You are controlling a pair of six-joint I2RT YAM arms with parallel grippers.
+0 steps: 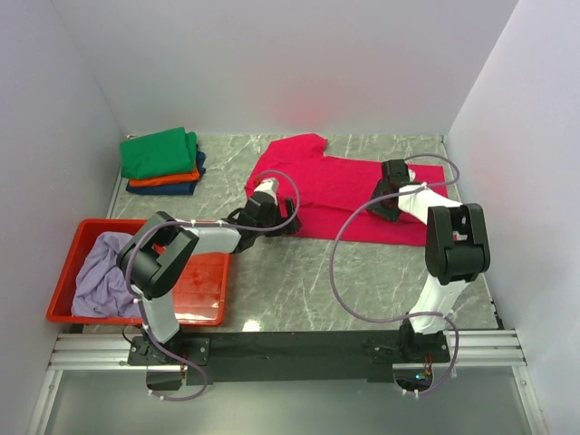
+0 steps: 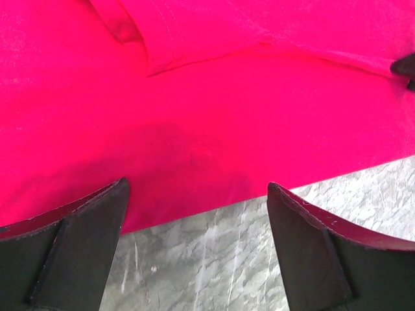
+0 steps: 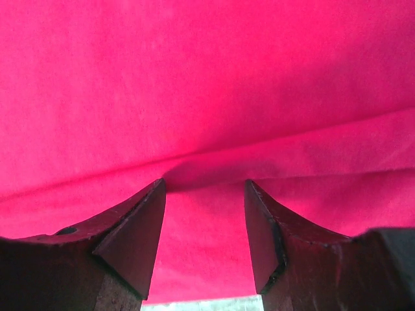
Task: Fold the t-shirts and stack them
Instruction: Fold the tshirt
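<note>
A crimson-pink t-shirt (image 1: 340, 190) lies spread on the marble table, one sleeve pointing to the back. My left gripper (image 1: 290, 220) hovers at the shirt's near left hem. In the left wrist view the left gripper (image 2: 198, 191) stands wide open, and the hem of the shirt (image 2: 214, 110) and bare table show between its fingers. My right gripper (image 1: 382, 207) is low over the shirt's right part. The right wrist view shows that gripper (image 3: 204, 184) open, its tips against a raised crease of the cloth (image 3: 207, 84). A lavender t-shirt (image 1: 101, 276) lies crumpled in the red tray.
Folded green (image 1: 161, 152), orange (image 1: 163, 178) and dark blue (image 1: 172, 188) t-shirts are stacked at the back left. The red tray (image 1: 204, 281) sits at the near left beside the left arm. White walls close in the left, back and right sides.
</note>
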